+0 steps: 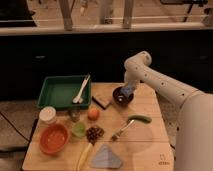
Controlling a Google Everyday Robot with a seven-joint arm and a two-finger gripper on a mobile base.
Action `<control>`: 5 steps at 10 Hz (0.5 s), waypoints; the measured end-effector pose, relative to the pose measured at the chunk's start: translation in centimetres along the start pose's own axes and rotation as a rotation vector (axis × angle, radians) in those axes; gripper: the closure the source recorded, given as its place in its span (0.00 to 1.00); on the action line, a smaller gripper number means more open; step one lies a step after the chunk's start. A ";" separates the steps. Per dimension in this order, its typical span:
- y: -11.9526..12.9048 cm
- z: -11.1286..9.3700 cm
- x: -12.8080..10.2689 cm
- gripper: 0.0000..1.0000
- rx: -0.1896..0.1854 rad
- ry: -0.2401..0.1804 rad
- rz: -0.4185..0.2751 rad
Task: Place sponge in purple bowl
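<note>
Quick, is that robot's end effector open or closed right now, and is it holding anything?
End effector: closed on the sponge, right over the purple bowl.

Dark wall (60,52) below bright windows (95,12)

Wood table (155,142) matt. Inside of purple bowl (120,99) glossy. Soft sponge (128,90) pinched in gripper (126,91) just abv bowl. Smooth plastic tray (57,95). Smooth white arm (165,87).

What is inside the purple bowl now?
The light-blue sponge is at the mouth of the bowl, the gripper shut on it from above. They cover the bowl's bottom, so whether the sponge rests there is hidden.
</note>
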 end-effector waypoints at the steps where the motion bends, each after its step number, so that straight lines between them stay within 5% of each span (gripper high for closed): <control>1: 0.1 0.0 0.0 0.96 0.000 0.000 -0.003; 5: 0.0 -0.1 -0.2 0.96 0.001 0.002 -0.021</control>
